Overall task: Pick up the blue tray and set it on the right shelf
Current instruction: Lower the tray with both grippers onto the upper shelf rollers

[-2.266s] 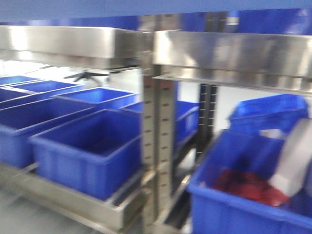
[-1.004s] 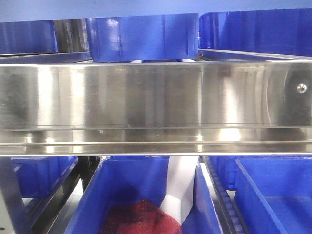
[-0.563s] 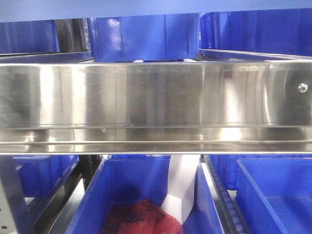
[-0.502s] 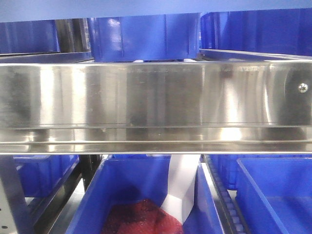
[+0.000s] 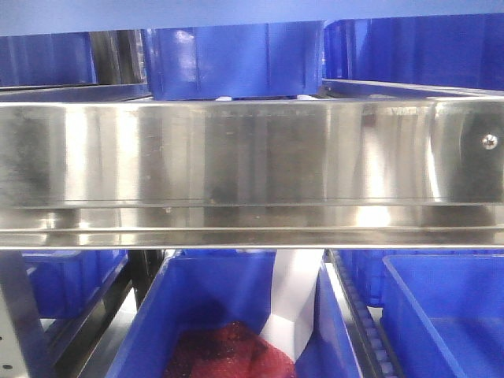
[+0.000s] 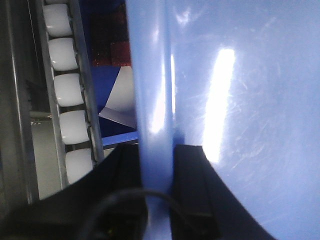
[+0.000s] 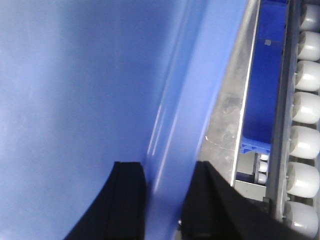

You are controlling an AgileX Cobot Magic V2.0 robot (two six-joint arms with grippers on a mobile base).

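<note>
The light-blue glossy tray fills most of both wrist views (image 6: 250, 100) (image 7: 75, 90). In the front view it shows only as a pale blue band along the top edge (image 5: 236, 14). My left gripper (image 6: 156, 150) is shut on the tray's left rim, one black finger on each side. My right gripper (image 7: 167, 170) is shut on the tray's right rim in the same way. The right shelf's wide brushed-steel front lip (image 5: 252, 153) spans the whole front view, just below the tray band. A steel ledge of the shelf (image 7: 225, 115) lies beside the tray's right rim.
Deep dark-blue bins stand on the shelf behind the lip (image 5: 228, 63). Below it one bin (image 5: 150, 331) holds red mesh (image 5: 220, 350) and a white sheet (image 5: 293, 303), and another bin (image 5: 441, 315) sits to its right. White roller tracks run beside the tray (image 6: 67, 90) (image 7: 305, 105).
Earlier the front view showed the left rack and an upright; it now faces the right shelf's lip close up. Over the last second the view has barely moved.
</note>
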